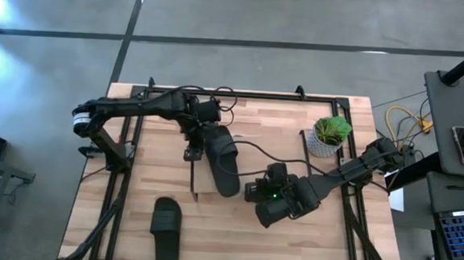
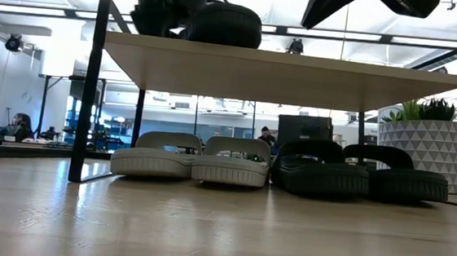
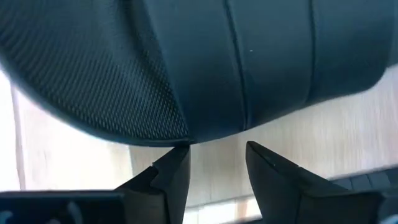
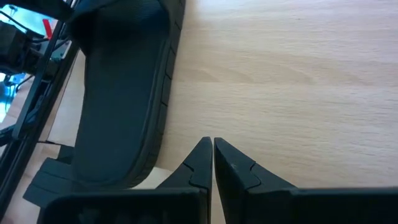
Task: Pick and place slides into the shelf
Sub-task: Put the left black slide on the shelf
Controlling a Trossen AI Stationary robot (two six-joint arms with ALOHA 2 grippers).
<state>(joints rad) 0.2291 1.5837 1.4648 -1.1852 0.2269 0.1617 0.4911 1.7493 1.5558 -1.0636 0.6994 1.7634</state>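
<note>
We see the left gripper (image 1: 200, 136) over the far-left part of the light-wood top board of the shelf (image 1: 296, 142), w/ a black open-toe slide (image 1: 221, 157) lying lengthwise on that board just beside it, toe end toward the gripper. In the left wrist view its two dark fingers (image 3: 171, 174) stand apart w/ a gap between them, right under the slide's curved black edge (image 3: 205, 68); one tip looks to touch that edge, but we cannot tell if the rubber is pinched, so we call it parted, not clamped. From the low view the same black slide (image 2: 224, 23) rests on top of the board (image 2: 282, 67) at its left end w/ the left gripper (image 2: 160, 12) next to it. The right gripper (image 1: 256, 189) sits low over the near-centre of the board, fingers (image 4: 200, 163) pressed together on nothing, the slide's sole (image 4: 118, 106) just beside them. A second black slide (image 1: 166, 223) lies alone near the near-left corner, well apart from both arms. Under the board, low view: two light grey slides (image 2: 189, 158) on the left, touching side by side, and two black slides (image 2: 360, 173) to their right. A green plant in a white faceted pot (image 1: 328, 136) stands at far right of the board.
</note>
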